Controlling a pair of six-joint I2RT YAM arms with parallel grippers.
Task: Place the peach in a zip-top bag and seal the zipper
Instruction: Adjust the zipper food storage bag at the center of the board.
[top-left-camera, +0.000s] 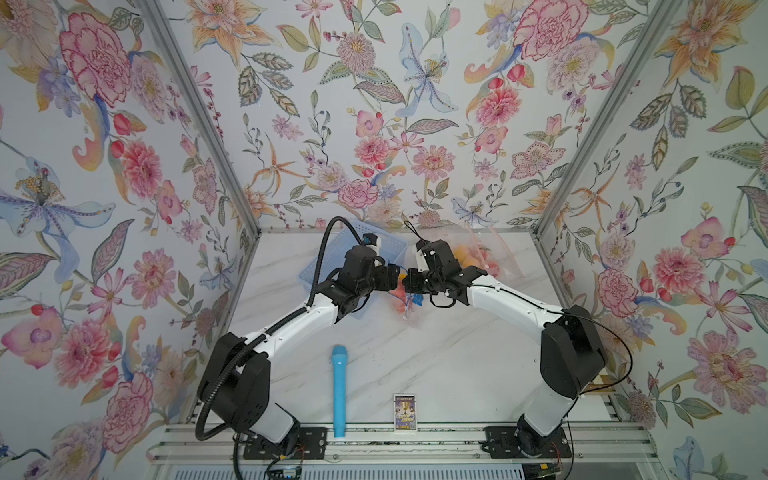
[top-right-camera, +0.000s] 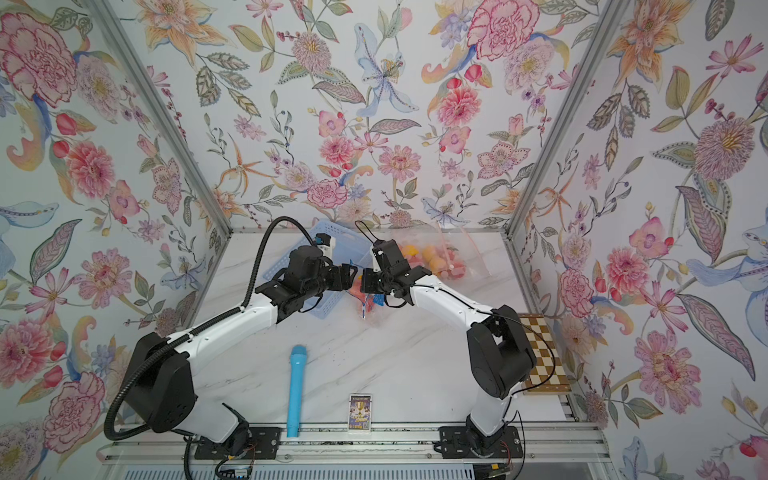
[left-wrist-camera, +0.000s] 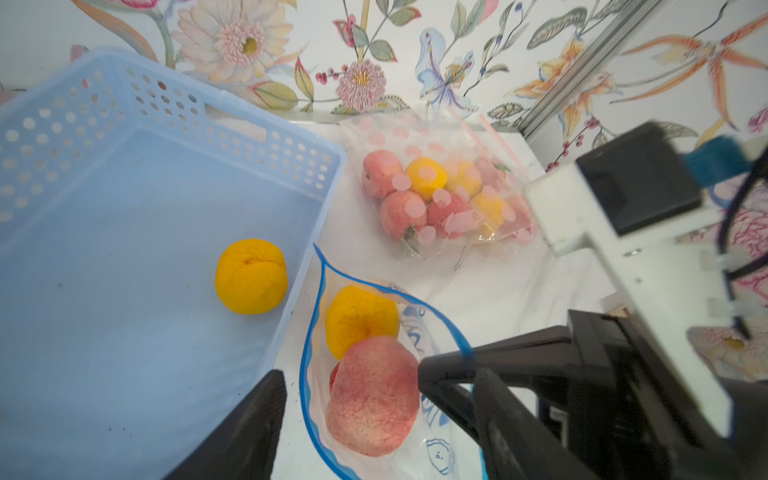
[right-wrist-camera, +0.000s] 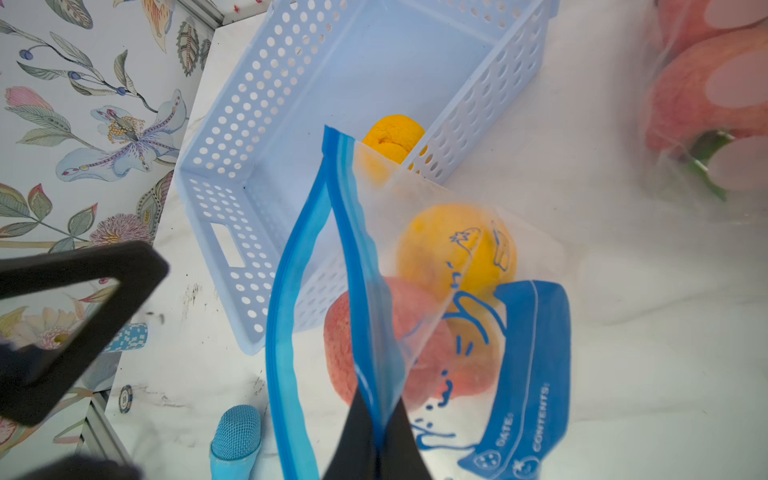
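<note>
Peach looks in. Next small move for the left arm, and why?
Probably bring the left gripper to the blue zipper beside the right gripper and pinch it. The pink peach lies inside the bag, the mouth gapes open, the left jaws stand open and empty, and the right jaws are shut on one lip only.

Bright, even, soft light; wrist views blur close up, edges bowed.
</note>
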